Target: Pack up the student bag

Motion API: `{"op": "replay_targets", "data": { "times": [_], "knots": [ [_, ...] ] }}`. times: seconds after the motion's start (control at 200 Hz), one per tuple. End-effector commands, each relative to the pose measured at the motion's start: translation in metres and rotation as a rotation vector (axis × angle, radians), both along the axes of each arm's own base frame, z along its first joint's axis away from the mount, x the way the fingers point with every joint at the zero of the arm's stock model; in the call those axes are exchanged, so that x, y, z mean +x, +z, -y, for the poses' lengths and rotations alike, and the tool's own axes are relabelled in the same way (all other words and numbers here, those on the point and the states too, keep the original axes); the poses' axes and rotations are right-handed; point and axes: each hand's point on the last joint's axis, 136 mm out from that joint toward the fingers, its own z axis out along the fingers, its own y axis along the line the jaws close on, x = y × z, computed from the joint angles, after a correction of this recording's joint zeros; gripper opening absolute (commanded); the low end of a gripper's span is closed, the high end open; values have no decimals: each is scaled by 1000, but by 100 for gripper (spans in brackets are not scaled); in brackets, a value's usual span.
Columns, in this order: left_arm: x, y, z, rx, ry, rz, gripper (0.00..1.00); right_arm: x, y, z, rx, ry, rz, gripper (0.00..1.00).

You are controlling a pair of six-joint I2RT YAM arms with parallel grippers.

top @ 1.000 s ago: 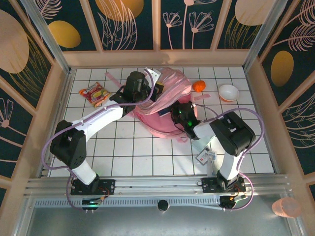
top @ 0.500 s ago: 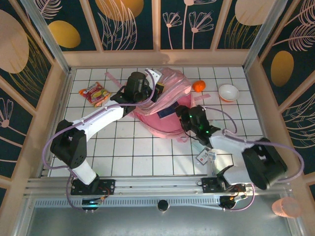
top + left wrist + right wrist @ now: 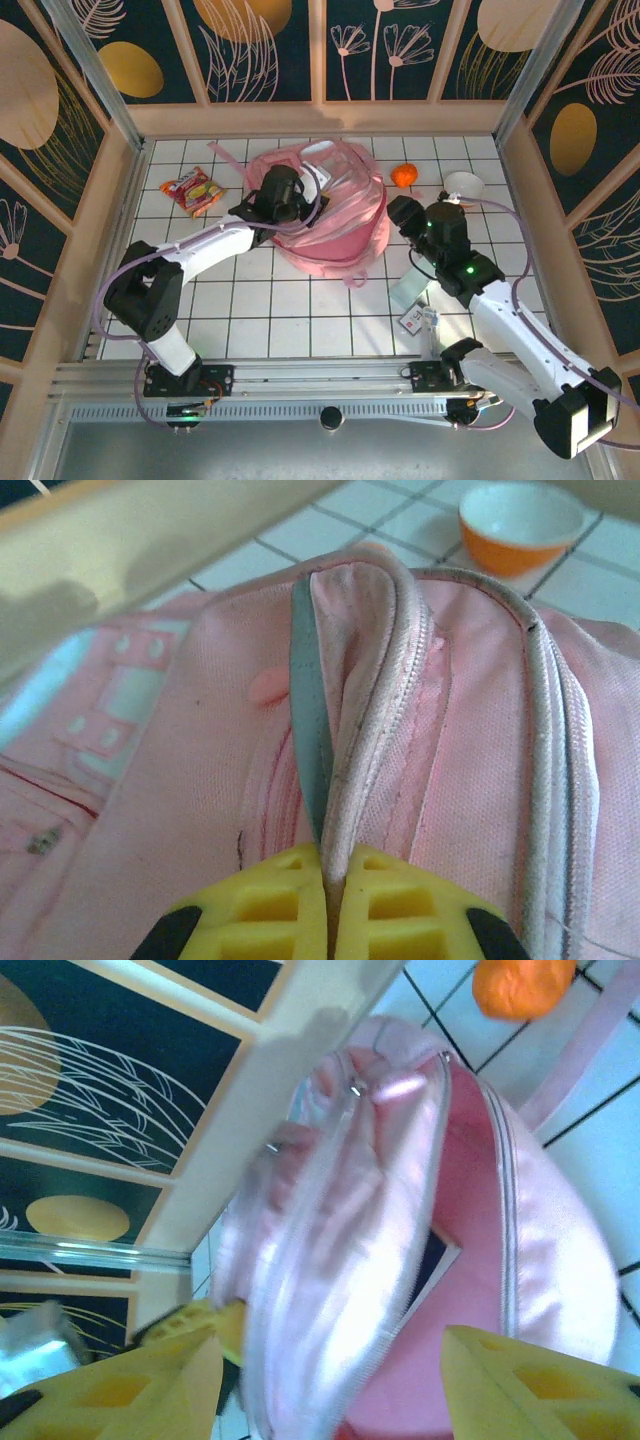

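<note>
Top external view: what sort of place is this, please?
Probably a staged robot test cell, not a real room: a white gridded table boxed in by panels printed with leaves, a metal rail along its near edge, a pink student bag as prop.

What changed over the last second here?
The right gripper pulled back off the student bag toward the right and now hangs open beside it. The left gripper, shut on the bag's zipper rim, drew nearer, spreading the bag's mouth open. The snack packet, orange and bowl stayed put.
</note>
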Motion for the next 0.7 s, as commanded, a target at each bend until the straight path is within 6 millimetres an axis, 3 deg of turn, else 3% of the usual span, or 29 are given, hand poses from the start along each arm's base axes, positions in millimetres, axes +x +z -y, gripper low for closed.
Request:
{"op": "replay_targets", "data": {
  "times": [0.0, 0.13, 0.25, 0.305, 0.445, 0.465, 0.56, 0.696],
  "knots": [
    [-2, -43, -1, 96, -29, 2, 0, -1, 12, 3, -152, 80, 71, 59],
    [-15, -83, 1, 152, -70, -71, 7, 1, 32, -12, -219, 199, 199, 59],
    [-18, -87, 4, 115, -62, -107, 27, -1, 40, -22, -308, 297, 287, 59],
    [-16, -71, 8, 54, -43, -109, 37, -3, 43, -30, -356, 361, 331, 59],
    [-6, -7, 10, -157, -2, -96, 59, -10, 51, -53, -544, 588, 463, 59],
    [-6, 11, 7, -194, 5, -76, 61, -11, 51, -57, -575, 625, 473, 59],
    [7, 46, -18, -302, 98, -77, 69, -15, 38, -71, -721, 787, 475, 59],
    [20, 63, -71, -374, 294, -94, 76, -19, 8, -92, -917, 1004, 447, 59]
  ]
}}
